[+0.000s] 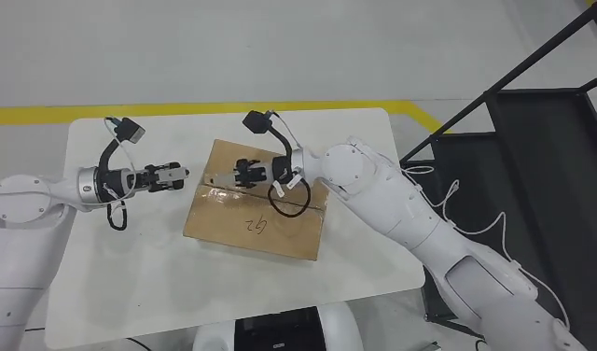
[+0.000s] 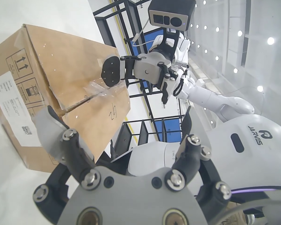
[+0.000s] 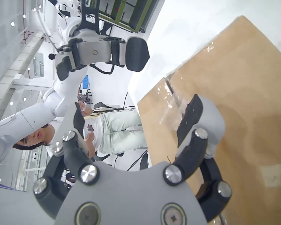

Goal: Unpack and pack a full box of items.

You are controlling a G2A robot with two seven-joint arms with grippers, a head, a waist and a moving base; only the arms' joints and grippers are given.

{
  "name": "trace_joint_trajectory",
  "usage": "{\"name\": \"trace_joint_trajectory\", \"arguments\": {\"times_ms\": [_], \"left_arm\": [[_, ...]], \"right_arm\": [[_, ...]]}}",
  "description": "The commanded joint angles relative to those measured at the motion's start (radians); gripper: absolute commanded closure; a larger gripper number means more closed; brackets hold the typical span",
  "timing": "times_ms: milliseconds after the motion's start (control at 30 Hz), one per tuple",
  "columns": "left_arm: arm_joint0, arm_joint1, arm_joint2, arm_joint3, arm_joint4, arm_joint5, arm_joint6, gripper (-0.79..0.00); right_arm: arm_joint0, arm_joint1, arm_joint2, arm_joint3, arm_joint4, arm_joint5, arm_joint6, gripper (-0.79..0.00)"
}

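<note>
the cardboard box (image 1: 256, 216) sat flat on the white table (image 1: 140, 276), a little toward the robot's right of the table's middle. its top flaps were shut and met along a centre seam. clear tape (image 3: 175, 108) ran over that seam, and at the end facing the left arm it looked wrinkled and partly lifted. a handwritten mark was on the lid, and a white label (image 2: 11, 99) was stuck on the side wall facing the left arm.

the right gripper (image 1: 219, 176) hung over the box lid at the seam's end, released, with its two fingers spread wide. one black pad (image 3: 189, 115) lay right at the wrinkled tape, though it was hard to tell if it pressed on it. a black cable loop (image 1: 284, 202) hung from that wrist above the lid.

the left gripper (image 1: 183, 175) was above the table just beside the box's end, pointed at it and apart from it. it too was released and held nothing.

a yellow line (image 1: 187, 113) ran across the floor beyond the table.
</note>
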Motion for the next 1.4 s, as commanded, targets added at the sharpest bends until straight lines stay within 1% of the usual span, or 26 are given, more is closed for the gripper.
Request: {"name": "trace_joint_trajectory", "arguments": {"times_ms": [0, 67, 200, 367, 467, 567, 667, 800, 900, 967, 1067, 1200, 1367], "left_arm": [[-0.009, -0.004, 0.017, -0.003, -0.001, -0.001, 0.002, -0.785], [-0.027, -0.009, 0.039, -0.011, -0.008, -0.003, -0.005, -0.785], [-0.085, -0.024, 0.096, -0.036, -0.022, -0.011, -0.033, -0.785], [-0.157, -0.053, 0.205, -0.052, -0.041, -0.012, -0.061, -0.785], [-0.206, -0.077, 0.288, -0.023, -0.038, -0.013, -0.083, -0.785], [-0.259, -0.109, 0.384, 0.006, -0.041, -0.020, -0.089, -0.785], [-0.305, -0.140, 0.463, 0.038, -0.030, -0.026, -0.083, -0.785], [-0.358, -0.177, 0.547, 0.095, 0.040, -0.029, -0.038, -0.785], [-0.394, -0.196, 0.590, 0.130, 0.132, -0.016, -0.009, -0.785], [-0.409, -0.200, 0.601, 0.143, 0.179, 0.009, -0.002, -0.785], [-0.415, -0.190, 0.567, 0.159, 0.216, 0.043, 0.025, -0.785], [-0.387, -0.156, 0.486, 0.136, 0.246, 0.079, 0.001, -0.785], [-0.310, -0.108, 0.374, 0.061, 0.249, 0.108, -0.056, -0.785]], "right_arm": [[-0.031, 0.011, 0.022, -0.031, -0.012, 0.014, 0.011, -0.785], [-0.068, 0.023, 0.052, -0.066, -0.004, 0.017, 0.029, -0.785], [-0.153, 0.053, 0.131, -0.152, 0.020, 0.020, 0.089, -0.785], [-0.280, 0.096, 0.237, -0.239, -0.017, 0.048, 0.156, -0.785], [-0.369, 0.120, 0.314, -0.265, -0.022, 0.052, 0.169, -0.785], [-0.455, 0.142, 0.400, -0.291, -0.022, 0.047, 0.178, -0.785], [-0.523, 0.157, 0.459, -0.318, -0.030, 0.047, 0.177, -0.785], [-0.580, 0.168, 0.500, -0.332, -0.038, 0.053, 0.160, -0.785], [-0.602, 0.174, 0.518, -0.341, -0.041, 0.050, 0.159, -0.785], [-0.611, 0.176, 0.523, -0.353, -0.044, 0.051, 0.154, -0.785], [-0.617, 0.178, 0.523, -0.366, -0.051, 0.053, 0.147, -0.785], [-0.612, 0.180, 0.515, -0.372, -0.057, 0.055, 0.147, -0.785], [-0.595, 0.180, 0.500, -0.372, -0.065, 0.055, 0.142, -0.785]]}}
